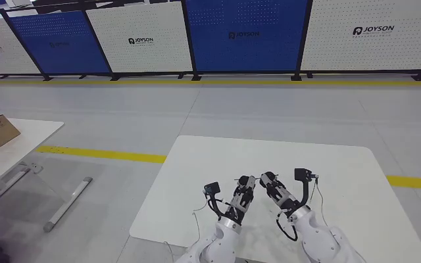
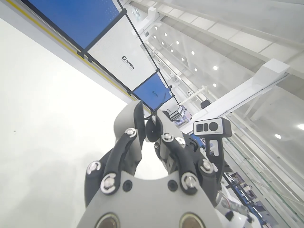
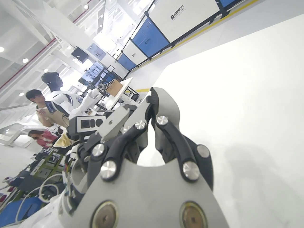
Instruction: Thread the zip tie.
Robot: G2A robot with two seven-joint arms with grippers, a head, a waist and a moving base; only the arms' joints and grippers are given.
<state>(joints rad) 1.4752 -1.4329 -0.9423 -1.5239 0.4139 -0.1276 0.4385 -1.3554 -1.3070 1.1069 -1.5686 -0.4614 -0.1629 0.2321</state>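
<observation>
Left gripper (image 2: 147,113) slightly open around thin black zip tie (image 2: 150,116), right gripper (image 3: 150,110) closed beside it, both hung above white table (image 1: 217,164).

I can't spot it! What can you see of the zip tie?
The zip tie is a thin black strip, plastic by its look. A short curved piece shows between the fingertips of the left gripper, which is slightly open over the white table. Its ends are too thin to trace.

2 claws (image 1: 246,181) (image 1: 267,177), 1 zip tie (image 2: 152,116)
</observation>
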